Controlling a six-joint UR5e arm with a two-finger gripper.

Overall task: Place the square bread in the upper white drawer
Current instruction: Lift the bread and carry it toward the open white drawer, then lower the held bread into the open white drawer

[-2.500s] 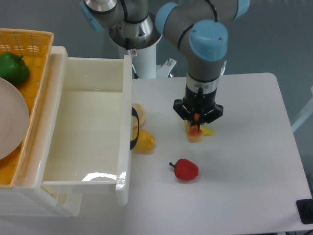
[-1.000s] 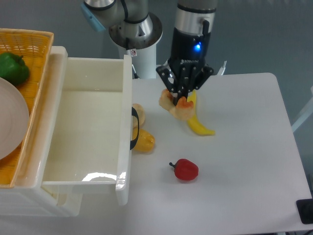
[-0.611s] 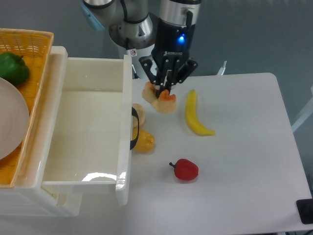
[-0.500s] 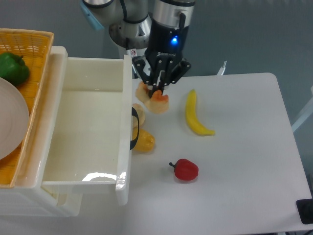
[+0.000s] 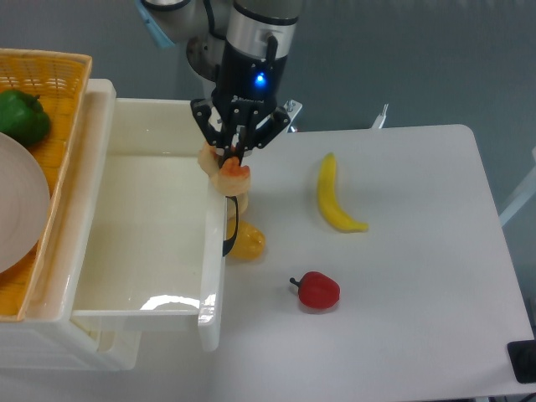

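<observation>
My gripper (image 5: 232, 164) hangs above the front wall of the upper white drawer (image 5: 142, 226), shut on the square bread (image 5: 223, 171), a rounded tan piece held in the air right over the drawer's front edge. The drawer is pulled out and its white inside is bare. Its black loop handle (image 5: 232, 224) faces the table.
A pale round bun (image 5: 244, 201) and an orange-yellow pastry (image 5: 247, 244) lie against the drawer front. A banana (image 5: 333, 196) and a red pepper (image 5: 318, 290) lie on the white table. At left a woven yellow basket (image 5: 59, 84) holds a green pepper (image 5: 22, 115) and a white plate (image 5: 18, 201).
The gripper lifted the square bread off the table beside the banana and carried it left, from mid-table to over the drawer's front edge.
</observation>
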